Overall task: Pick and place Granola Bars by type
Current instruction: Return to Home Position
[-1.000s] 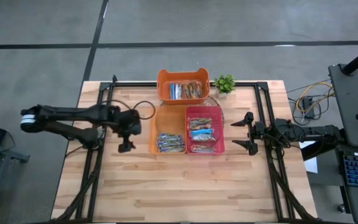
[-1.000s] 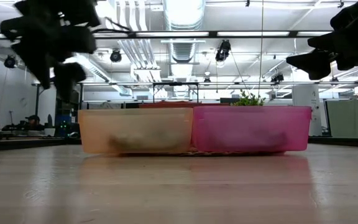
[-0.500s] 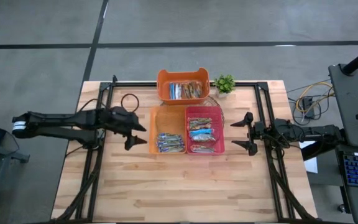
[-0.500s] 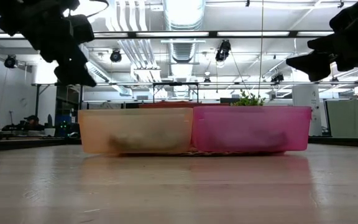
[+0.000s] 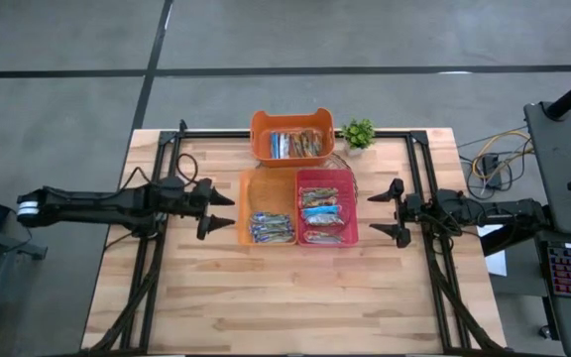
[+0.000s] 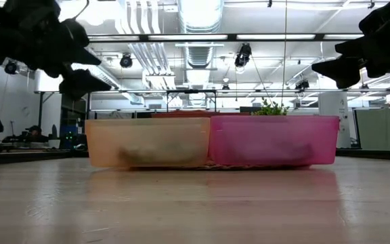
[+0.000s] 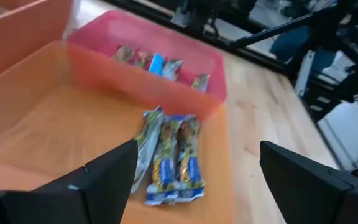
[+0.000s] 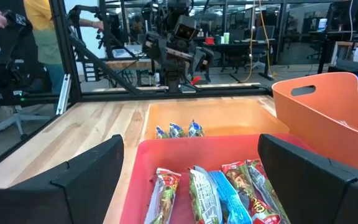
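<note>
Granola Bars: small flat oblong packs in shiny foil; the blue-silver ones are laid in the light orange bin, the reddish and greenish ones in the pink bin.
Bins: translucent plastic, rectangular, set side by side and touching.
Left end effector: fingers apart, nothing held, just beside the light orange bin.
Right end effector: fingers apart, nothing held, near the pink bin.
Bench: pale wooden planks.
Room: grey floor; ceiling lamps.

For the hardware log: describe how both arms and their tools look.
Both arms are black, slim and jointed. The left arm carries a pale band near its far end and a thin black cable looping beside it. The left tool and right tool each have two dark, tapered fingers.
</note>
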